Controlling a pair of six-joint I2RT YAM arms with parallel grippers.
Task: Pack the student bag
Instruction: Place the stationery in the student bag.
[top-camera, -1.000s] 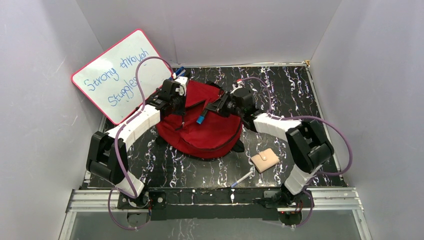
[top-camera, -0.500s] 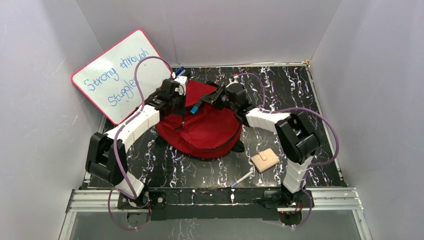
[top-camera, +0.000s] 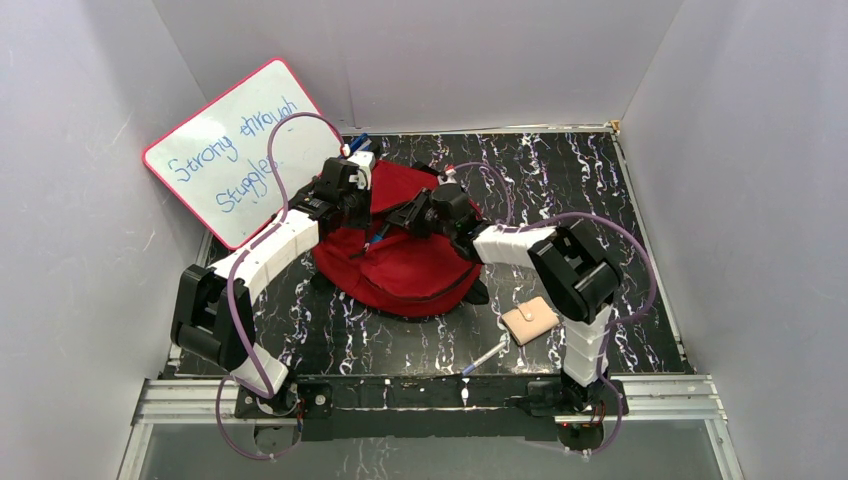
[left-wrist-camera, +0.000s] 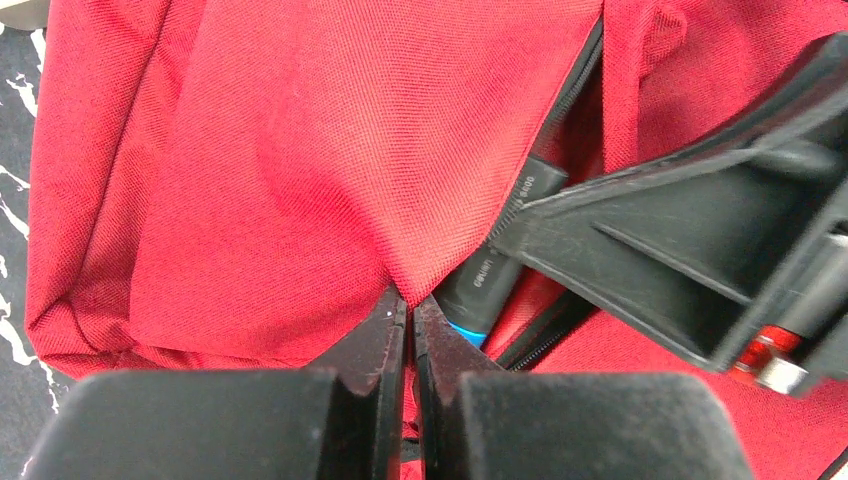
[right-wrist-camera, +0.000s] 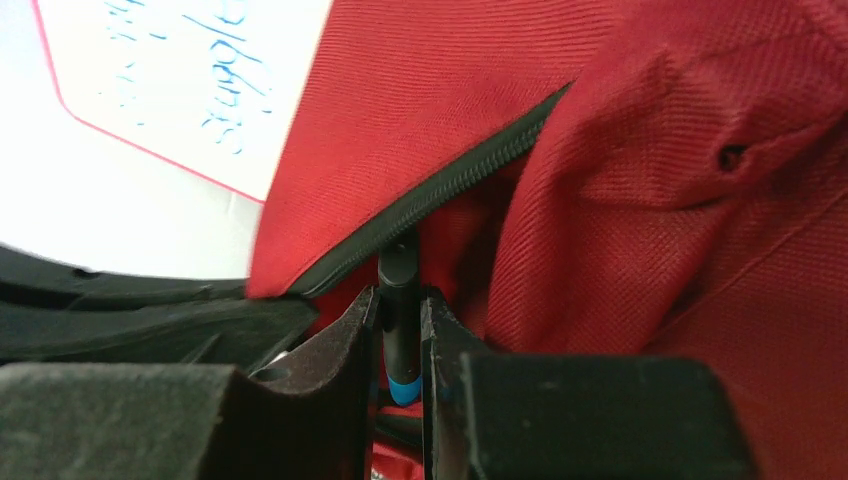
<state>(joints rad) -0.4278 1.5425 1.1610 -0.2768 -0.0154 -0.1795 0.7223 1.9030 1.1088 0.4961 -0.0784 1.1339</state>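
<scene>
The dark-red student bag (top-camera: 415, 262) lies on the marbled black table, its zipped opening pulled apart. My left gripper (left-wrist-camera: 410, 306) is shut on the red fabric flap (left-wrist-camera: 330, 170) at the opening's edge and holds it up; it shows in the top view (top-camera: 362, 215) too. My right gripper (right-wrist-camera: 399, 312) is shut on a black marker with a blue end (right-wrist-camera: 399, 330), its far end inside the opening past the black zipper (right-wrist-camera: 440, 195). The marker also shows in the left wrist view (left-wrist-camera: 492, 275), under the flap.
A pink-rimmed whiteboard with blue writing (top-camera: 235, 150) leans at the back left. A small beige wallet (top-camera: 529, 320) and a pen (top-camera: 485, 357) lie near the front right. Grey walls enclose the table on three sides.
My right gripper has moved left with the marker, from above the bag's middle into the opening beside my left gripper. The left arm has held still.
</scene>
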